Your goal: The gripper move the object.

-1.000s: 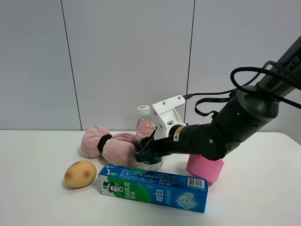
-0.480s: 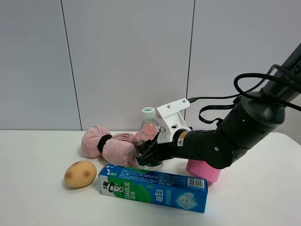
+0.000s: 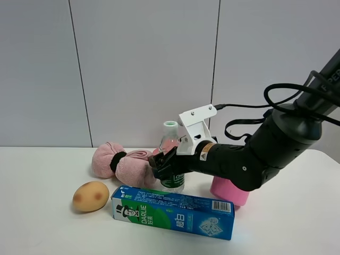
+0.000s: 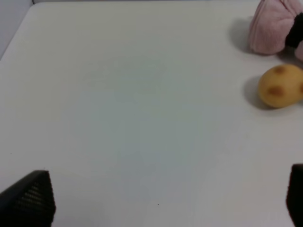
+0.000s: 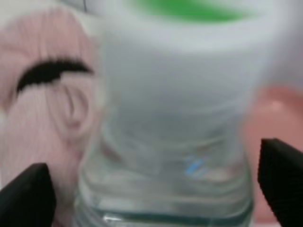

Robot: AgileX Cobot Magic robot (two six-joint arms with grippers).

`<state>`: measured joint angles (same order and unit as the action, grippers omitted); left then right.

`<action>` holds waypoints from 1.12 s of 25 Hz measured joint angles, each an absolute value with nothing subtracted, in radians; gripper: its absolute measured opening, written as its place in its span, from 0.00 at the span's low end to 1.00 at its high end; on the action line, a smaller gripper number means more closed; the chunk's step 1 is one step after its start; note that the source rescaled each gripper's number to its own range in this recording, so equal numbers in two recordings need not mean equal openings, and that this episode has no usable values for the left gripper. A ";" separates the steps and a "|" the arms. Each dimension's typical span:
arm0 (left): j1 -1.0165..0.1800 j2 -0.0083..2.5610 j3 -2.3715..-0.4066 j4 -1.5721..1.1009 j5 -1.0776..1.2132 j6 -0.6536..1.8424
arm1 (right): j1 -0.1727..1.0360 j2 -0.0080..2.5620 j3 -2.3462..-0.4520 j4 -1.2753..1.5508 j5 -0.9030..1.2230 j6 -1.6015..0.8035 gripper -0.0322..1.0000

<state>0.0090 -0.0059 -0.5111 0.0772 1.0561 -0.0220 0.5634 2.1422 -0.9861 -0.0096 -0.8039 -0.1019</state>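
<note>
One clear water bottle [image 3: 169, 142] is counted on the one white table [image 3: 42, 228]. One rolled pink towel [image 3: 133, 169] is seen at the bottle's nine o'clock, bound by one black band [image 3: 115, 160]. One potato [image 3: 91, 196], one toothpaste box [image 3: 172, 211] and one pink cup [image 3: 229, 191] are counted. One black arm [image 3: 265, 154] with one gripper [image 3: 166, 167] is shown from above. Two dark fingertips [image 4: 28, 201] are counted in the left wrist view, and two more fingertips [image 5: 277, 170] in the right.

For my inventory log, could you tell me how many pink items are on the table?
3: a rolled towel left of the bottle, another item behind the bottle, and a cup partly hidden behind the arm; more could be hidden there.
</note>
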 joint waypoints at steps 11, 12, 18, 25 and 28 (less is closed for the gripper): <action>0.009 -0.006 -0.511 0.077 1.056 -0.022 | 0.563 2.142 -0.986 -0.011 -0.813 -0.102 0.75; 0.009 -0.006 -0.511 0.077 1.056 -0.022 | 0.563 2.142 -0.986 -0.013 -0.811 -0.102 0.75; 0.009 -0.006 -0.511 0.077 1.056 -0.022 | 0.563 2.053 -0.984 -0.074 -0.722 -0.102 0.75; 0.009 -0.006 -0.511 0.077 1.056 -0.022 | 0.563 1.869 -0.984 -0.082 -0.655 -0.102 0.75; 0.009 -0.006 -0.511 0.077 1.056 -0.022 | 0.563 1.781 -0.984 -0.082 -0.650 -0.102 0.75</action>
